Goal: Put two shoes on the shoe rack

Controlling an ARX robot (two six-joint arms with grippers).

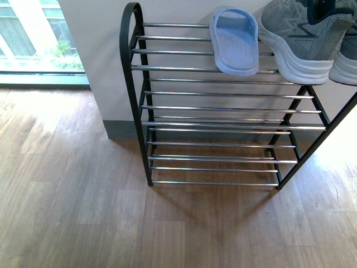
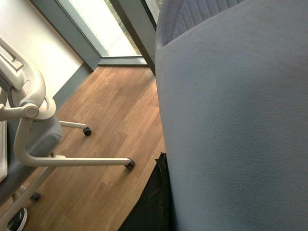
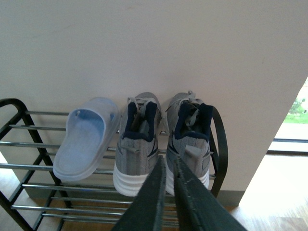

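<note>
Two grey knit sneakers with white soles stand side by side on the top tier of the black shoe rack [image 1: 133, 84], heels outward. In the right wrist view one shoe [image 3: 137, 149] is beside the other shoe [image 3: 191, 139], both against the wall. The front view shows one shoe [image 1: 304, 39] and the edge of the second shoe [image 1: 347, 61] at the frame's right. My right gripper [image 3: 168, 166] is shut and empty, a little in front of the heels. In the left wrist view only a dark finger [image 2: 154, 202] shows, pressed beside a grey padded surface; its state is hidden.
A light blue slipper [image 1: 235, 40] lies on the top tier left of the shoes. Lower chrome tiers [image 1: 223, 144] hold nothing. An office chair [image 2: 33, 120] on casters stands on the wood floor. A grey padded surface [image 2: 231, 120] fills the right half of the left wrist view. A bright window [image 1: 33, 33] is left.
</note>
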